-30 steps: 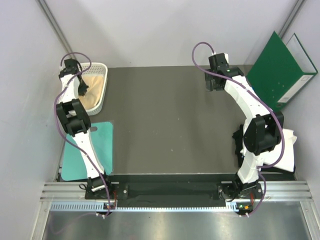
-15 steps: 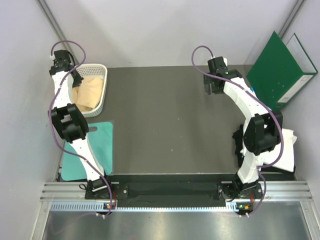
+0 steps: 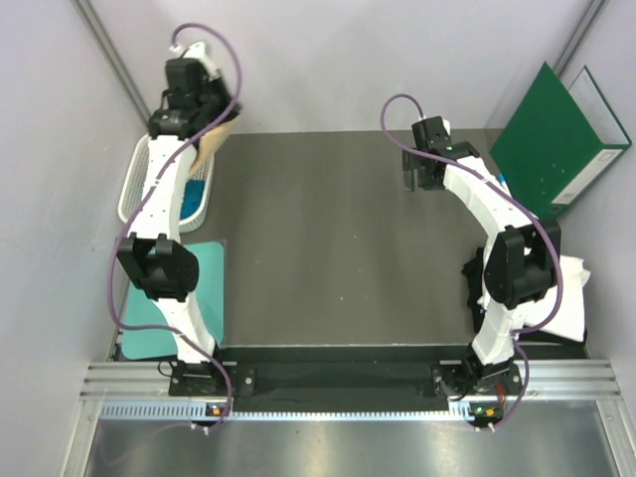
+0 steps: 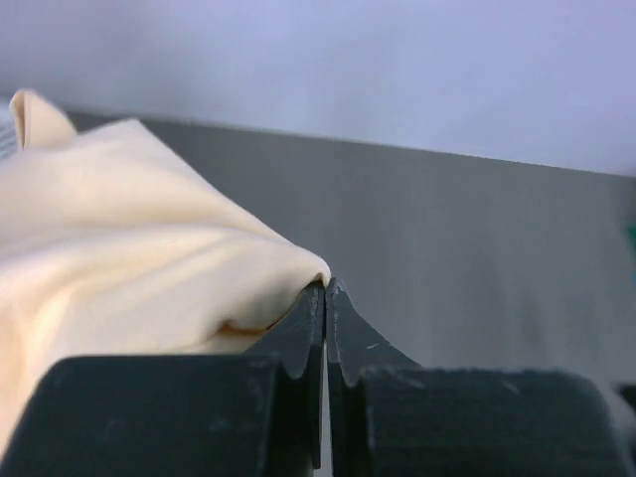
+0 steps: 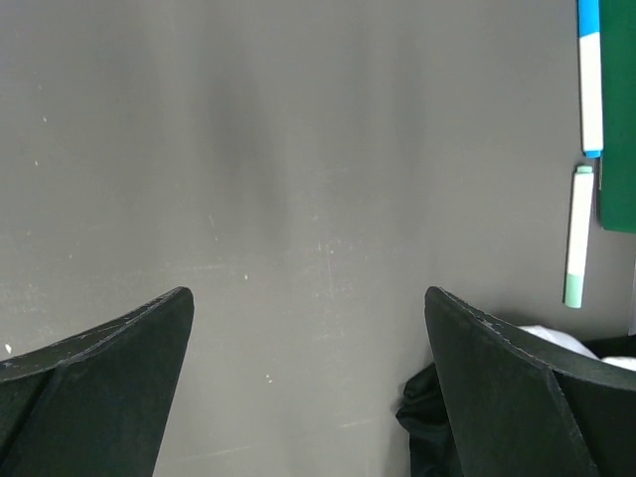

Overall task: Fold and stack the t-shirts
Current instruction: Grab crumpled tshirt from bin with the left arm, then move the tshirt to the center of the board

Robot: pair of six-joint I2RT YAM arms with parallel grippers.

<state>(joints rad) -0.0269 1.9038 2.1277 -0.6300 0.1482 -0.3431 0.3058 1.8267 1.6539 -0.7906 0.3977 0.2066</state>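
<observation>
Jaws on the left gripper [image 4: 325,290] are pressed fully together, pinching an edge fold of the peach shirt [image 4: 129,229]. Jaws on the right gripper [image 5: 308,294] stand spread wide with nothing between them, over bare table [image 3: 328,248]. In the overhead view the peach shirt hangs from the left gripper above the far end of the basket [image 3: 132,189], at the table's far-left corner. A blue shirt [image 3: 197,193] lies inside the basket.

Risks:
- Slip: the grip takes only a thin margin of cloth, so a fast swing could pull it free.
- Snag: trailing cloth may catch the basket rim and drag or tip the basket.
- Bunching: a single pinch point may let the shirt land crumpled, which would hamper the fold.

Materials:
- Peach shirt: soft and matte, draping in broad rounded folds.
- Basket: white, rigid, rectangular with rounded corners, with slotted walls.
- Table: dark grey, flat, faintly speckled.
- White shirt [image 3: 571,298] and dark shirt [image 5: 422,427]: bunched at the table's right edge.
</observation>
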